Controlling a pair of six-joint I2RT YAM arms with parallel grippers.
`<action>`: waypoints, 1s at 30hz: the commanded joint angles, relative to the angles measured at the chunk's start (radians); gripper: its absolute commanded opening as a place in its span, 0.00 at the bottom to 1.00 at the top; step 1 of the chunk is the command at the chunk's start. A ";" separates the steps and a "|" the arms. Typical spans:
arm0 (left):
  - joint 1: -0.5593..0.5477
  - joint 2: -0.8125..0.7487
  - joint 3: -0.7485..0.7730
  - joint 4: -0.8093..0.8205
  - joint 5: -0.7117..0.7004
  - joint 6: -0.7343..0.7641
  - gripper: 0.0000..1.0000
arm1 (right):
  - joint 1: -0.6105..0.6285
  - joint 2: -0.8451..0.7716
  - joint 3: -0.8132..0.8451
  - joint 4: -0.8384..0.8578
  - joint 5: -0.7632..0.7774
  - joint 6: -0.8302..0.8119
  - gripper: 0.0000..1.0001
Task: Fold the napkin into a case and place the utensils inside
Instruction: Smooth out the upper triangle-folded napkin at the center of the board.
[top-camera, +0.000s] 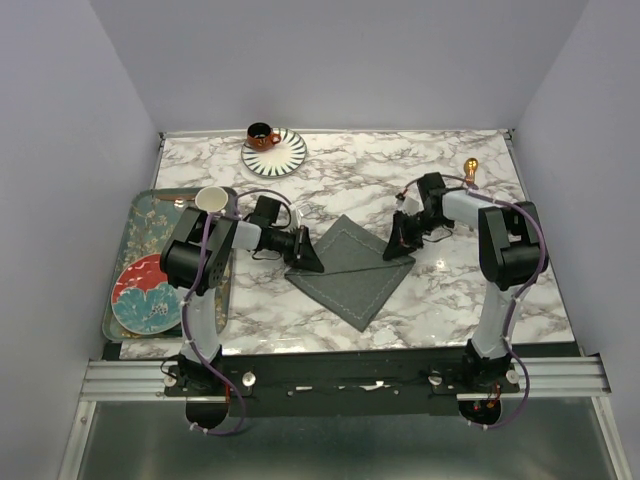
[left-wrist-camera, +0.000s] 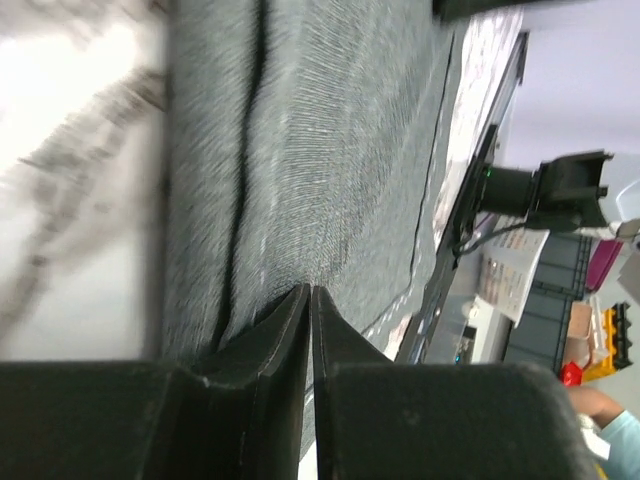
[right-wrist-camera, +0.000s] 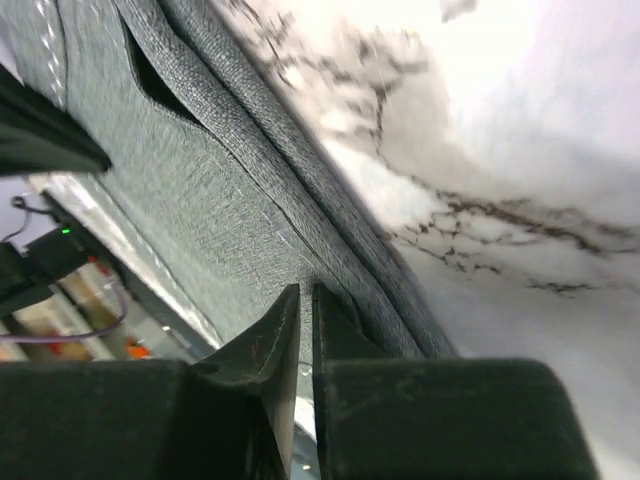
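Dark grey cloth: the napkin (top-camera: 352, 270) lies flat as a diamond mid-table on the marble top (top-camera: 420, 170), already folded into a case.
Left gripper (top-camera: 308, 260): at the napkin's left corner, jaws clenched on the hem; its wrist view shows the fabric running up into the nearly meeting fingertips (left-wrist-camera: 300, 300).
Right gripper (top-camera: 398, 248): at the opposite corner, jaws drawn almost together on the cloth edge (only a sliver of light shows between them).
Utensils: one gold-copper utensil (top-camera: 469, 168) rests near the far right edge, well apart from the cloth; I cannot pick out the second with certainty.
Step in hand: adjusting the folded case, by my reading.
Doing it well: lift both corners together and only slightly, carry them at the same pace so the crease stays straight, keep the cloth taut between the arms, and let go only once the edges lie aligned.
Risk: a shallow pinch could slip off the hem.
Writing: no brand or label readable; papers in the left wrist view's background are too blurred.
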 joint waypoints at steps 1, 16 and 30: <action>-0.057 -0.084 -0.063 -0.119 -0.104 0.125 0.21 | 0.005 0.003 0.103 -0.041 0.079 -0.125 0.21; -0.087 -0.161 0.173 -0.444 -0.364 0.422 0.27 | 0.003 -0.051 0.183 -0.154 0.121 -0.315 0.46; -0.159 -0.127 0.127 -0.562 -0.453 0.476 0.26 | 0.055 0.065 0.234 -0.176 0.228 -0.436 0.43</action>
